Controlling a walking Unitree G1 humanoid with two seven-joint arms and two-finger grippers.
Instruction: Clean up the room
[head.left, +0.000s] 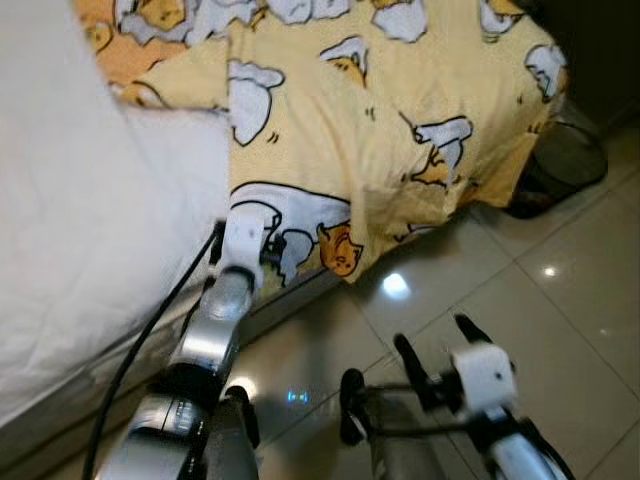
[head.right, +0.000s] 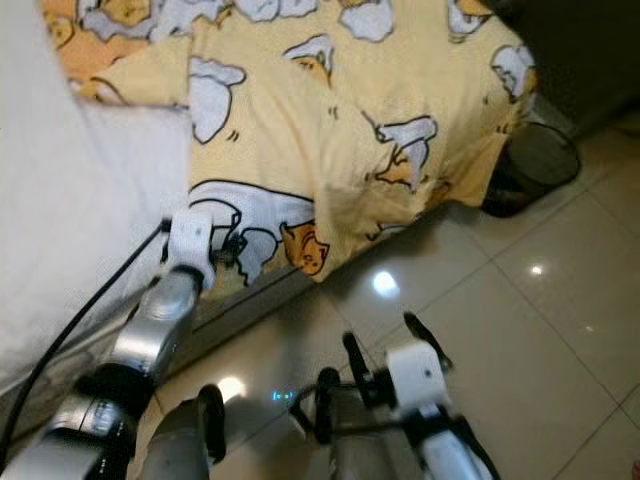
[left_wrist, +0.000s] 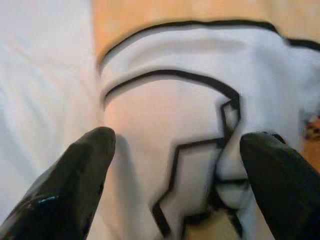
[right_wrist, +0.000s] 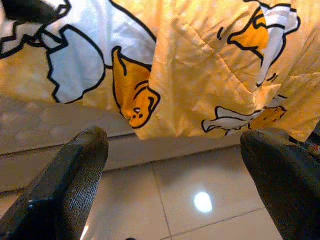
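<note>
Right gripper (head.left: 440, 360) over glossy tile floor (head.left: 560, 300), jaws spread; left gripper (left_wrist: 175, 165) jaws spread against yellow blanket (head.left: 400, 110) on bed.

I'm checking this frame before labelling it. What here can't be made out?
- Left gripper at the yellow blanket: in the eye views its white wrist block hides the fingers; the left wrist view is blurred, so contact is unclear.
- Dark bin by the bed corner: dim, contents unreadable.
- Under the bed: hidden by the blanket's hanging edge.
- Right gripper: blurred over the tiled floor.
</note>
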